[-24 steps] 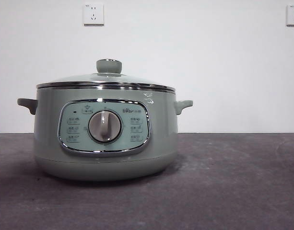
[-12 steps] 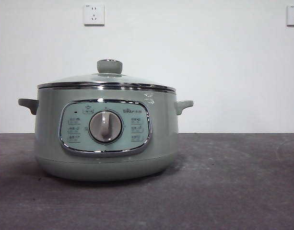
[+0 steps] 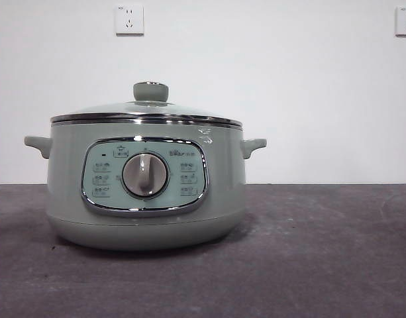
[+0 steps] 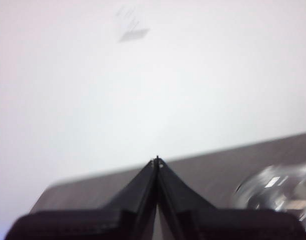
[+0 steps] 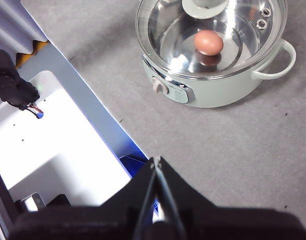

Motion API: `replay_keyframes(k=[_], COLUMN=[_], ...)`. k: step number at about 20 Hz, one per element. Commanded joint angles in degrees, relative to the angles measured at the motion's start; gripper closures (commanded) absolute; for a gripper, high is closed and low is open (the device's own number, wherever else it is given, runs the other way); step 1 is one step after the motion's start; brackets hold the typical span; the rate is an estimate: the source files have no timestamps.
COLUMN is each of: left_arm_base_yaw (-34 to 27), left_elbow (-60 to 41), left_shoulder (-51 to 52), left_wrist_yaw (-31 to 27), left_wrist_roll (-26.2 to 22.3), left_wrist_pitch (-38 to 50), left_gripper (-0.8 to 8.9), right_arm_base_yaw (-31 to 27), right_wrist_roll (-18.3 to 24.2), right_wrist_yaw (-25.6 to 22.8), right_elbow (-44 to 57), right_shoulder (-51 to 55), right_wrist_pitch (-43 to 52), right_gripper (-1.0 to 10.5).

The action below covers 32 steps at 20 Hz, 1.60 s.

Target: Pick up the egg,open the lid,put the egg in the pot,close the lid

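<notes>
Both grippers' fingers together, empty; pot [image 3: 146, 192] not moved; lid [image 3: 146, 111] on.

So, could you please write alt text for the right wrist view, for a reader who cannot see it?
Seen from above, a brown egg lies inside a pale green pot, under its closed glass lid. The pot stands on a grey table. The right gripper, its fingers shut and empty, is well away from the pot.

A dark grey table [image 3: 322, 265] (matte, faintly mottled surface) meets a plain white wall [image 3: 289, 99] bearing two white wall sockets, one upper left [image 3: 129, 19] and one at the right edge [image 3: 405, 20].
</notes>
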<state>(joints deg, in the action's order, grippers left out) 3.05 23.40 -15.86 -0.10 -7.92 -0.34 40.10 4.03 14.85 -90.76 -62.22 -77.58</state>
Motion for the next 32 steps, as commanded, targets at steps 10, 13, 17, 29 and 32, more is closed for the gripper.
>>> replay_keyframes(k=[10,13,17,29,32], left_arm_base_yaw=[-1.29,-1.29,-1.29,-1.25,-1.25], left_elbow=[-23.19,-23.19,-23.19,-23.19,-23.19], left_shoulder=[14.43,15.63,15.76,15.74,15.74], left_wrist_yaw=[-2.78,-2.75,-1.2,-1.2,-1.2], left_wrist_roll=[3.89,4.87,9.05,9.44,9.44], left_wrist_pitch=[-0.83,-5.99,-10.36,-10.25,-10.25], left_gripper=[8.17,8.17,8.17,8.17,8.17], right_arm_base_yaw=[0.04,0.04,0.04,0.04,0.04], right_wrist_roll=[-0.09,-0.09,-0.09,-0.09,-0.09], right_wrist_yaw=[0.0,0.02,0.0,-0.02,-0.02], right_elbow=[0.09,0.09,0.09,0.09,0.09], right_shoulder=[0.2,0.42,0.52,0.52,0.52], right_wrist_pitch=[-0.9,-0.9,-0.9,-0.87,-0.87], right_gripper=[9.5,9.5,9.5,9.5,9.5])
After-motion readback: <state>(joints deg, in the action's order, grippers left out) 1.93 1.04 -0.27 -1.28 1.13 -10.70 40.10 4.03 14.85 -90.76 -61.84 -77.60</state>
